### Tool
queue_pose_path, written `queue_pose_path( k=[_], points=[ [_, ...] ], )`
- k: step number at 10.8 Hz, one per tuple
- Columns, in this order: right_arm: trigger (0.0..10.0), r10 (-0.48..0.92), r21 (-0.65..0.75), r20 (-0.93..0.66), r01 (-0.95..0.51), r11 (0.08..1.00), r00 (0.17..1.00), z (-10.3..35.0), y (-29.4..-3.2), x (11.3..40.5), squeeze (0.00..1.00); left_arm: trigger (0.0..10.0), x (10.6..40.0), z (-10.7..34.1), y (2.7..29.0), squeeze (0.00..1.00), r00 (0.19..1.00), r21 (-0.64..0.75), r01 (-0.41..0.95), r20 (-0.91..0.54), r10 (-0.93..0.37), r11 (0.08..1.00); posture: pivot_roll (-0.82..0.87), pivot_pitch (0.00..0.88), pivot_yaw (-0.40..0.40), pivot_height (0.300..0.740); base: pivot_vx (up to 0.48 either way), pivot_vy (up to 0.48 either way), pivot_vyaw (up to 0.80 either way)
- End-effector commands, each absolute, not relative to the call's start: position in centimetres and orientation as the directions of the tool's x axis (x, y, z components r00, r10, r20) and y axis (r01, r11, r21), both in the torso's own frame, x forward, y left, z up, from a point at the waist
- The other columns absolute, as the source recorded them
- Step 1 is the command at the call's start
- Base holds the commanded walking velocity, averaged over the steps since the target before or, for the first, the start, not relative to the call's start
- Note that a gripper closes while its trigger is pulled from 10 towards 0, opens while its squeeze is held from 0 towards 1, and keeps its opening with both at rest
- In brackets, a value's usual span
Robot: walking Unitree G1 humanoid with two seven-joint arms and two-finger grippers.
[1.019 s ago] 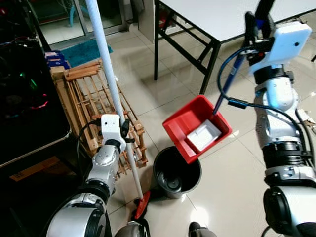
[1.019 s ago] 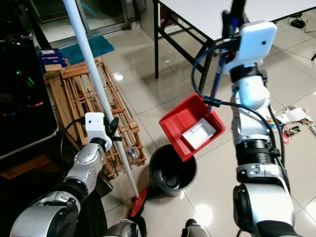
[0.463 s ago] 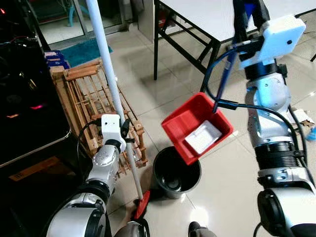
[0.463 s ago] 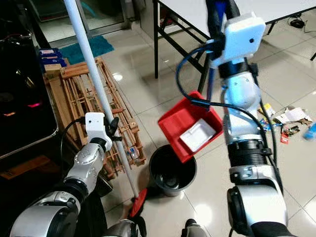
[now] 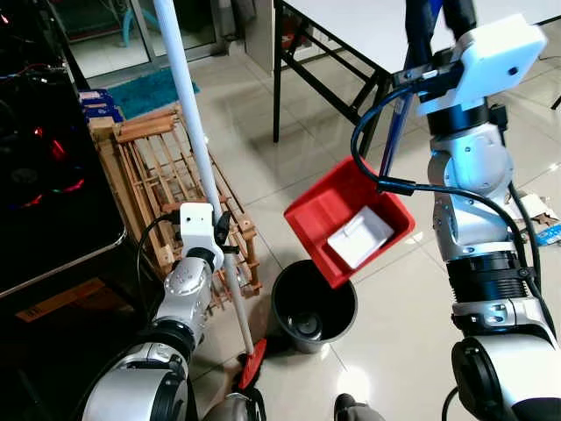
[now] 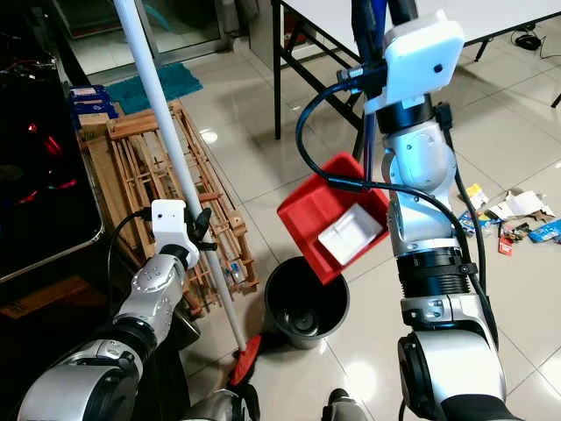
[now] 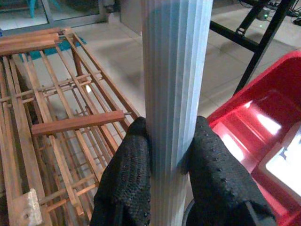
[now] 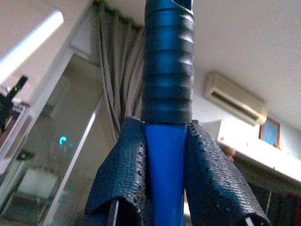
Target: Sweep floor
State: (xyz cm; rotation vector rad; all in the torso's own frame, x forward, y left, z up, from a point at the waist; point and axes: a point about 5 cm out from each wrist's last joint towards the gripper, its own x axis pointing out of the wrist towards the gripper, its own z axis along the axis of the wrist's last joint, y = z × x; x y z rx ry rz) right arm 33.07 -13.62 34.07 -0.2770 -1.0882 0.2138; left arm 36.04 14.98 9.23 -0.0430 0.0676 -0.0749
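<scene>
Raised a little higher than before, the right gripper (image 8: pixel 162 141) clamps the dustpan (image 5: pixel 346 226) handle above the bin (image 5: pixel 314 303); apparently a white container inside. Left gripper (image 7: pixel 170 155) squeezes the broom (image 7: pixel 175 70) pole.

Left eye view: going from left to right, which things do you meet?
Wooden crate → left gripper on the white broom pole → black bin → red dustpan → scattered litter.
</scene>
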Motion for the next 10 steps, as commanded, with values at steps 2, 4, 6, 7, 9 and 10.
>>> queue_pose_path(
  k=[2,4,6,7,9,10],
  points=[
    [10.0,0.332,-0.346,0.889,-0.013,0.938,0.316,35.9,-12.7,31.2,0.00,10.0,36.0,9.4,15.1,0.00,0.996,-0.037,0.076,-0.047,-0.078,0.996,-0.03,0.188,0.045,0.740,0.000,0.000,0.00],
    [10.0,0.354,-0.370,0.894,0.007,0.929,0.274,36.3,-12.3,30.5,0.00,10.0,36.0,9.4,15.1,0.00,0.996,-0.038,0.076,-0.047,-0.077,0.996,-0.03,0.189,0.044,0.740,0.000,0.000,0.00],
    [10.0,0.390,-0.409,0.885,0.022,0.912,0.252,36.3,-11.7,30.1,0.00,10.0,36.0,9.4,15.0,0.00,0.996,-0.039,0.076,-0.046,-0.078,0.996,-0.03,0.188,0.043,0.740,0.000,0.000,0.00],
    [10.0,0.395,-0.412,0.884,0.016,0.911,0.250,36.2,-11.6,30.1,0.00,10.0,36.0,9.4,15.1,0.00,0.996,-0.039,0.075,-0.046,-0.077,0.996,-0.03,0.188,0.043,0.740,0.000,0.000,0.00],
    [10.0,0.395,-0.410,0.885,0.013,0.912,0.245,36.3,-11.5,30.0,0.00,10.0,36.0,9.4,15.1,0.00,0.996,-0.039,0.074,-0.046,-0.076,0.996,-0.03,0.189,0.042,0.740,0.000,0.000,0.00],
    [10.0,0.394,-0.410,0.885,0.014,0.912,0.250,36.2,-11.4,30.0,0.00,10.0,36.0,9.4,15.1,0.00,0.996,-0.038,0.074,-0.046,-0.076,0.997,-0.03,0.189,0.042,0.740,0.000,0.000,0.00]
  ],
)
